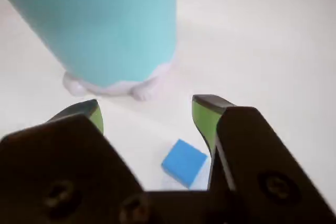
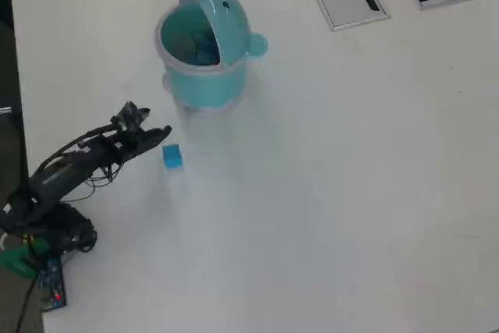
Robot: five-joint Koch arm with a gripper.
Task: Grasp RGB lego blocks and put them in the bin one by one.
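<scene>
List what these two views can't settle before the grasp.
- Bin contents: overhead view shows only dark blurred shapes inside, partly under the tilted lid; wrist view cuts the bin's top off.
- Red and yellow-green blocks: not visible in either view.
- Gripper height above the blue block: the jaws stand open, but contact with the table cannot be judged.

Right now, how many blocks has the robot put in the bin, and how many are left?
I can't count any inside: the bin is open, but its inside is too dim to tell. Only the blue block shows on the table. The gripper is open, its fingers still up above the table and short of that block, not yet closed on it. It still needs grasping and dropping in.
</scene>
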